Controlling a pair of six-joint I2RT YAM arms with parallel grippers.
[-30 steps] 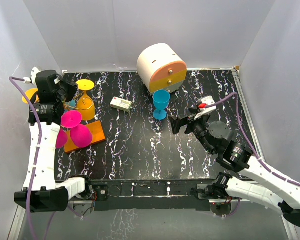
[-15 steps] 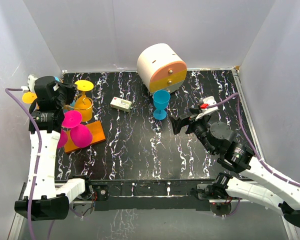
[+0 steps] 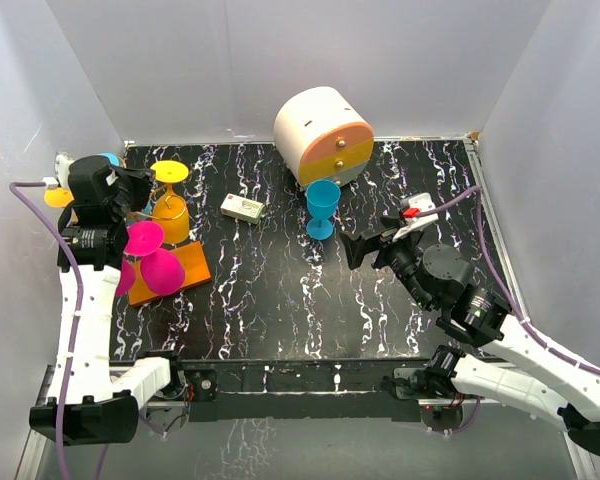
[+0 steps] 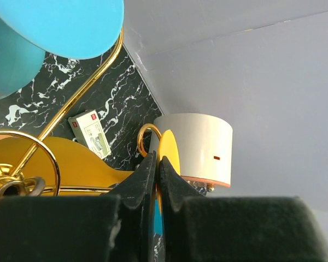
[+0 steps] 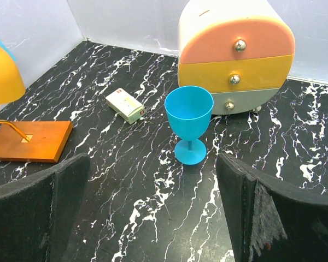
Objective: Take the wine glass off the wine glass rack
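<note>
The wine glass rack (image 3: 185,265) has an orange base plate at the left, also seen in the right wrist view (image 5: 30,141). Golden wire hooks (image 4: 71,103) carry several upside-down glasses: a yellow wine glass (image 3: 170,212), two pink ones (image 3: 160,270) and a blue one (image 4: 54,27). My left gripper (image 3: 140,188) is at the yellow glass. In the left wrist view the gripper (image 4: 157,159) is shut on the thin yellow foot (image 4: 170,150) of that glass. My right gripper (image 3: 358,248) is open and empty above the table (image 5: 152,164).
A blue goblet (image 3: 322,205) stands upright mid-table, in front of the right gripper (image 5: 189,123). A round white-and-orange drawer cabinet (image 3: 322,135) stands at the back. A small white box (image 3: 243,208) lies between rack and goblet. White walls enclose the table.
My left wrist has shifted slightly to the left beside the rack. The glasses have barely moved. The right arm has stayed almost still.
</note>
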